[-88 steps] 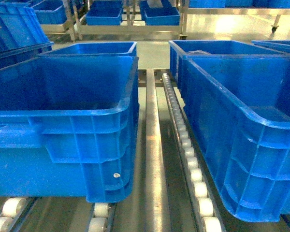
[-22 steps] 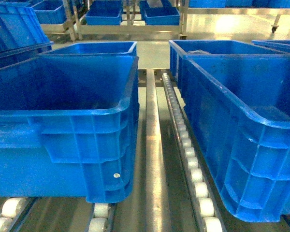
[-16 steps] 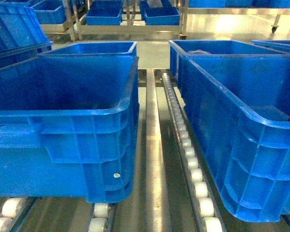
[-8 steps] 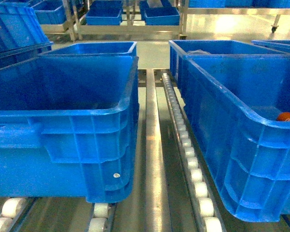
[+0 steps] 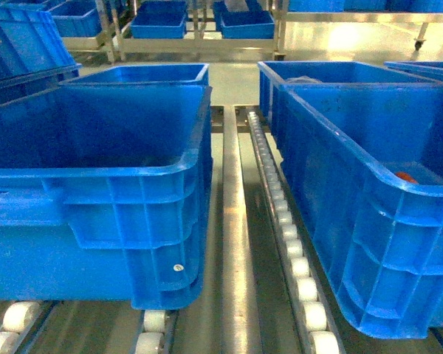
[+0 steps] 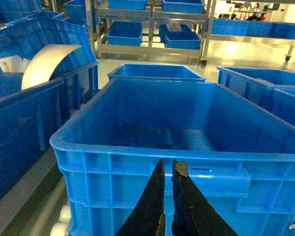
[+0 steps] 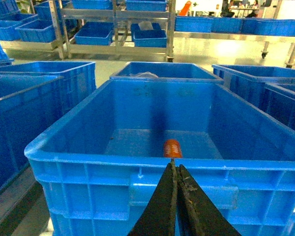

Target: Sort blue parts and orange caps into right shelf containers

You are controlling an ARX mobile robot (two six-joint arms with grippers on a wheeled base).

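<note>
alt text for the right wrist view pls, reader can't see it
A large blue crate fills the view, with one orange cap lying on its floor near the front wall. The right pincer, shut with nothing in it, points at the crate's near rim from outside. More blue crates and metal shelving stand behind.

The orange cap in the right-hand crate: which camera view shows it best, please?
The right wrist view: the orange cap lies in plain sight on the crate floor. The head view catches only a sliver above the rim; the left wrist view misses it.
</note>
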